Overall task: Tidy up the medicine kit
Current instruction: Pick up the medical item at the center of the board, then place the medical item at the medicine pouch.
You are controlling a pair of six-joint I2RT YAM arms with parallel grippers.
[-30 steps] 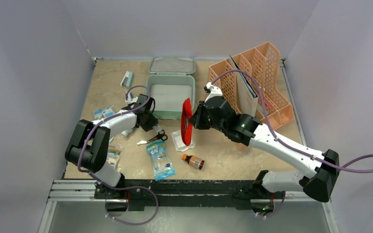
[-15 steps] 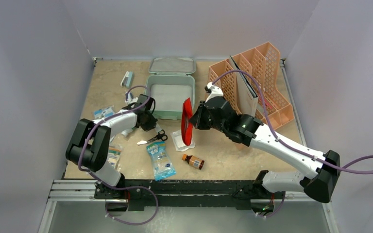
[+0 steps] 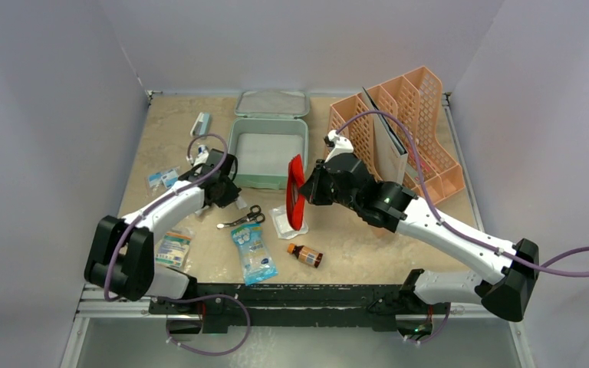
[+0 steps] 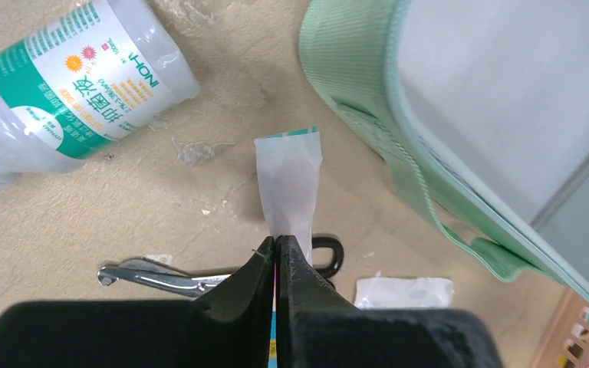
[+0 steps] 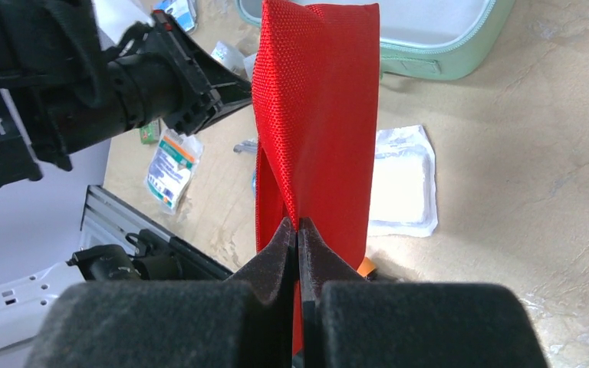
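The medicine kit (image 3: pixel 268 151) is a mint-green box, open, with its lid (image 3: pixel 272 103) lying behind it. My left gripper (image 3: pixel 234 199) is at the box's front left corner, shut on a small white sachet (image 4: pixel 290 184) that sticks out past the fingertips above the table. The box's wall (image 4: pixel 368 92) is just to its right in the left wrist view. My right gripper (image 3: pixel 310 188) is shut on a red pouch (image 3: pixel 296 192) and holds it on edge in front of the box. The same red pouch (image 5: pixel 318 115) hangs from the right gripper (image 5: pixel 298 226).
Scissors (image 3: pixel 241 218), a gauze packet (image 3: pixel 284 222), a blue pack (image 3: pixel 253 253) and an amber bottle (image 3: pixel 307 255) lie at the front. A white bottle (image 4: pixel 69 84) lies left of the sachet. Packets (image 3: pixel 172 247) sit at the left. A peach rack (image 3: pixel 399 130) stands at the back right.
My left gripper has shut on the sachet, and the left arm has shifted up and to the left. The right arm and the red pouch have stayed put.
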